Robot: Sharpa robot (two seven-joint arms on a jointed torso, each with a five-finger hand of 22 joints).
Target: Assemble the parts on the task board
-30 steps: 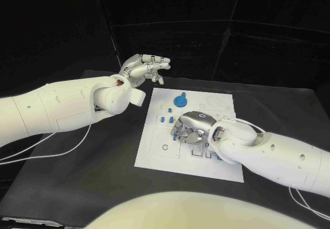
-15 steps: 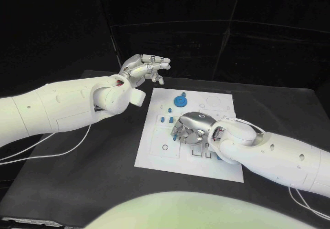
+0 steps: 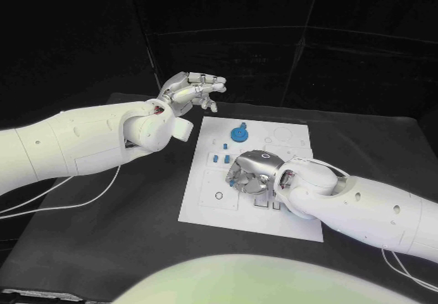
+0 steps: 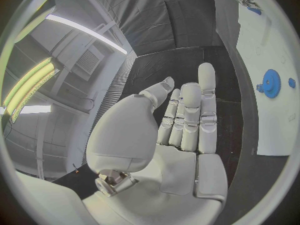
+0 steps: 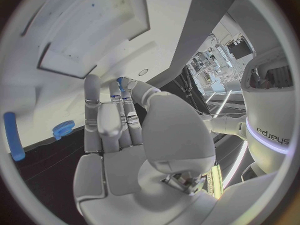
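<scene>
The white task board lies in the middle of the table. My right hand hovers low over the board's centre, fingers pointing down. It pinches a small blue part between thumb and fingertip, and the part peeks out below the hand. A blue gear and a small blue peg stand at the board's far end. Two small blue pieces lie just left of the right hand. My left hand is raised beyond the board's far left corner, its fingers extended and holding nothing.
The black table spreads around the board. Dark slots sit in the board beside my right forearm. The right wrist view shows the gear and a long blue piece; the left wrist view shows the gear.
My right hand has edged slightly to the left over the board with the blue part. The left hand has stayed where it was.
</scene>
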